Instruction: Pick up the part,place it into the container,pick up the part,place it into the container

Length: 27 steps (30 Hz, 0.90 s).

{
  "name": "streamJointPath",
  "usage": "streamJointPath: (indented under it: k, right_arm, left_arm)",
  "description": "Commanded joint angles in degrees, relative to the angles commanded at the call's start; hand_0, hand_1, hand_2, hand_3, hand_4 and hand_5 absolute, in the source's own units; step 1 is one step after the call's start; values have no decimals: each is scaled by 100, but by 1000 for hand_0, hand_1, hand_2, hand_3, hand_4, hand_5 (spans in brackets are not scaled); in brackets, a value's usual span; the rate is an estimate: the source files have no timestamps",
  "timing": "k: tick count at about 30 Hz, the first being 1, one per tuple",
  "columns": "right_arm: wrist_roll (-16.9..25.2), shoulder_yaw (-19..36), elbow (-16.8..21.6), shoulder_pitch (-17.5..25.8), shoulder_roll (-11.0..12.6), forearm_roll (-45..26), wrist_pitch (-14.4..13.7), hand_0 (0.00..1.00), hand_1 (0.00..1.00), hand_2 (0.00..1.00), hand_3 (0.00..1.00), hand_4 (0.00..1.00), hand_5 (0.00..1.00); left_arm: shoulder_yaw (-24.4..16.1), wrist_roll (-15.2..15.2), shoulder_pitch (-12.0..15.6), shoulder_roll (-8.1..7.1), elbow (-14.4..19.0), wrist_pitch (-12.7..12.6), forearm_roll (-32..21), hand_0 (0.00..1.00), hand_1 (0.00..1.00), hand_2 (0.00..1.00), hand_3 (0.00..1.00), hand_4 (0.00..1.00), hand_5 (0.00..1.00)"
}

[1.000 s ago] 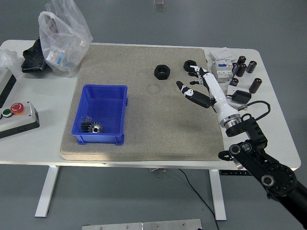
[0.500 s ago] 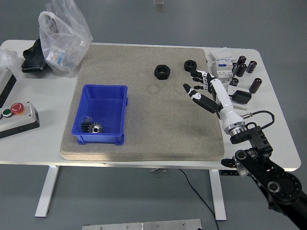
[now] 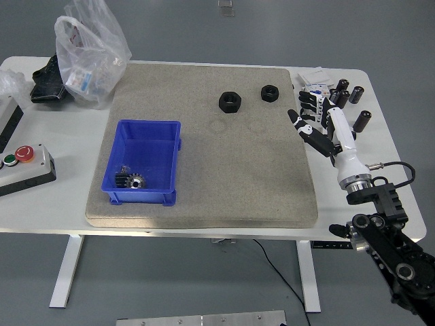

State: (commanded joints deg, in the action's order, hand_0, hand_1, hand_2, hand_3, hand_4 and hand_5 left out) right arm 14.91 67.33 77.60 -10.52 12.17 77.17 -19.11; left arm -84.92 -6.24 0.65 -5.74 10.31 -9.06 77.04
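Two black hex nuts lie on the beige mat: a larger nut (image 3: 230, 102) and a smaller nut (image 3: 270, 93) to its right. A blue bin (image 3: 144, 161) stands on the mat's left part and holds a dark gear (image 3: 130, 180) in its near corner. My right hand (image 3: 314, 121) hovers over the mat's right edge, right of and nearer than the smaller nut, fingers spread and empty. The left arm is out of view.
Several black cylinders (image 3: 355, 102) and a white electrical unit (image 3: 313, 89) sit behind the right hand. A plastic bag (image 3: 88, 54) lies at the back left. A control box with a red button (image 3: 24, 153) sits at the left edge.
My right hand has drawn back to the right and towards me, from beside the nuts to the mat's right edge. The nuts have not moved.
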Motion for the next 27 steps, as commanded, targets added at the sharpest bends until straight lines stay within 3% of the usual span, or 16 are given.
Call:
streamJointPath:
  k: [14, 27]
  right_arm:
    - [399, 415, 105, 247, 25, -703, 99, 714, 757, 771, 758, 854, 550]
    - [452, 621, 182, 330, 43, -731, 95, 690, 737, 765, 753, 854, 549]
  left_arm:
    - [115, 95, 1, 0, 0, 17, -119, 656, 594, 589, 667, 646, 230]
    - [1, 74, 2, -62, 0, 0, -66, 655, 595, 589, 667, 646, 231]
